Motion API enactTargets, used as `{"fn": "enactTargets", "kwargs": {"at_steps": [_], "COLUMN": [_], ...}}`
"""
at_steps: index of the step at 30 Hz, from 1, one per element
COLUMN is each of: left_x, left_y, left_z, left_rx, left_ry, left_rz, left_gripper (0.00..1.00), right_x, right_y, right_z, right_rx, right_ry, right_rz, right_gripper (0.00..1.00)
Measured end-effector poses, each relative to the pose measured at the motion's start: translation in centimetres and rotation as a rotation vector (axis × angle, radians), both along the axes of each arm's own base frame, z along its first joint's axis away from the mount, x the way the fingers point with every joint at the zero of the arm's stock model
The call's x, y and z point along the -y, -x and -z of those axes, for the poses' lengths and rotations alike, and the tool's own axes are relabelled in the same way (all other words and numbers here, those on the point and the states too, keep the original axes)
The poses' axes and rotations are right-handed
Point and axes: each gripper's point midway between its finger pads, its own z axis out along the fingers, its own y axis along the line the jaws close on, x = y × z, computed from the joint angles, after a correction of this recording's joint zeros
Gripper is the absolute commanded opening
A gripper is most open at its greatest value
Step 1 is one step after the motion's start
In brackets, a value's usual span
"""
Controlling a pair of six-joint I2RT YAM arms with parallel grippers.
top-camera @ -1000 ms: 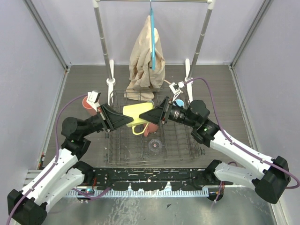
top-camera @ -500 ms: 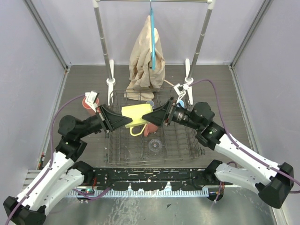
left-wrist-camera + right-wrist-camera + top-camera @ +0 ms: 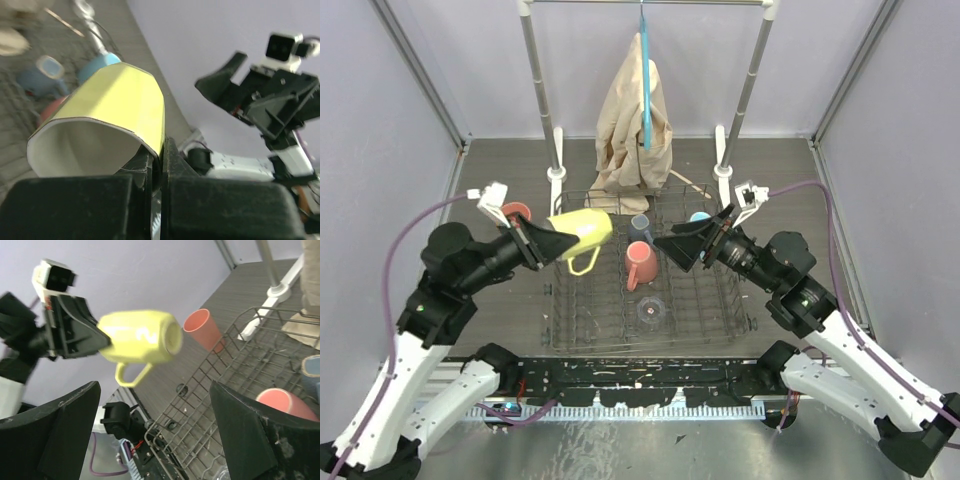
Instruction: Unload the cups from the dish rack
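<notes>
My left gripper (image 3: 552, 240) is shut on the rim of the pale yellow mug (image 3: 582, 231) and holds it in the air over the left edge of the dish rack (image 3: 710, 300). The left wrist view shows the mug (image 3: 115, 115) pinched between the jaws. My right gripper (image 3: 682, 246) is open and empty over the rack's right half, facing the mug (image 3: 140, 342). In the rack are a salmon-pink mug (image 3: 640, 265), a grey-blue mug (image 3: 640, 228), a light blue mug (image 3: 700, 217) and a clear glass (image 3: 651, 312). A second salmon-pink cup (image 3: 515, 212) stands on the table left of the rack.
The silver clothes rail with beige cloth (image 3: 635, 110) stands right behind the rack. Purple walls enclose the table on the left, the right and the back. A black perforated rail (image 3: 640, 375) runs along the near edge between the arm bases.
The left gripper has carried the yellow mug leftward from the rack's middle to its left edge. The right gripper has drawn back to the right, away from the mug.
</notes>
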Motion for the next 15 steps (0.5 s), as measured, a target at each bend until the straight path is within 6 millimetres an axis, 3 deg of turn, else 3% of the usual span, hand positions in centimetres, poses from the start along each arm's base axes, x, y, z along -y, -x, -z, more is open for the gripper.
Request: {"fn": "enactTargets", "kwargs": {"at_steps": [4, 7, 15], "left_x": [-3.8, -7.1, -15.1], "left_y": [-1.1, -1.9, -4.2], "left_z": [-2.2, -2.5, 1.9], "left_rx": [0.021, -0.008, -0.217], "left_ry": [-0.117, -0.211, -0.585], "left_rz": [-0.221, -0.396, -0.781], "left_gripper": [0.00, 0.00, 0.00], "right_x": [1.1, 1.9, 3.2], "right_y": [0.0, 0.1, 0.0], "right_z": [0.8, 1.3, 2.6], "right_rx": [0.008, 0.017, 0.032], "right_ry": [0.040, 0.064, 0.137], "right_rz": [0.048, 0.076, 0.130], "right_gripper": [0.96, 0.96, 0.96]}}
